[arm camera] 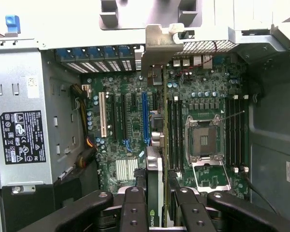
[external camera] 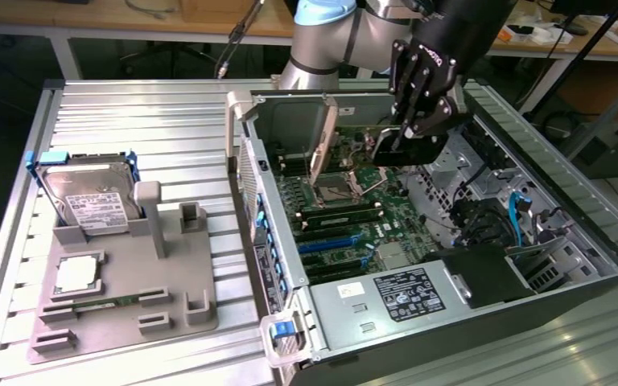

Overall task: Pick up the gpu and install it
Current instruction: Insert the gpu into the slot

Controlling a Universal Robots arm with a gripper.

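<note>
Nearest in the exterior view, on the ribbed metal table (external camera: 126, 121): grey fixture tray (external camera: 175, 277) toward the exterior view's left. Carries a thin green memory stick (external camera: 110, 304) near its front edge, a square processor (external camera: 78, 273) behind that, and a hard drive (external camera: 94, 205) with white label and blue clips, propped upright at the far end.

Just beside the tray, on the exterior view's right: open tower case (external camera: 287, 112) lying on its side. Power supply (external camera: 395, 293) with black label at the near end, blue cables (external camera: 518, 213) by the drive bay.

Further in: green motherboard (external camera: 389, 213) flat on the case floor, with a blue expansion slot (external camera: 325, 241), black slots alongside, and an open CPU socket (external camera: 336, 186).

Above the board, near the socket: gripper (external camera: 414, 129), partly closed and clamped on the gpu (external camera: 401, 151). Holds the card clear of the board, seated in no slot. From the wrist: card edge-on between the black fingers (arm camera: 134, 208), hanging over the strip between the blue slot and the memory slots (arm camera: 174, 130).

Behind the case: silver and pale-blue arm (external camera: 325, 48). Beyond that, at the back of the room: wooden workbenches (external camera: 126, 16), a dangling cable (external camera: 239, 36), dark floor underneath.
</note>
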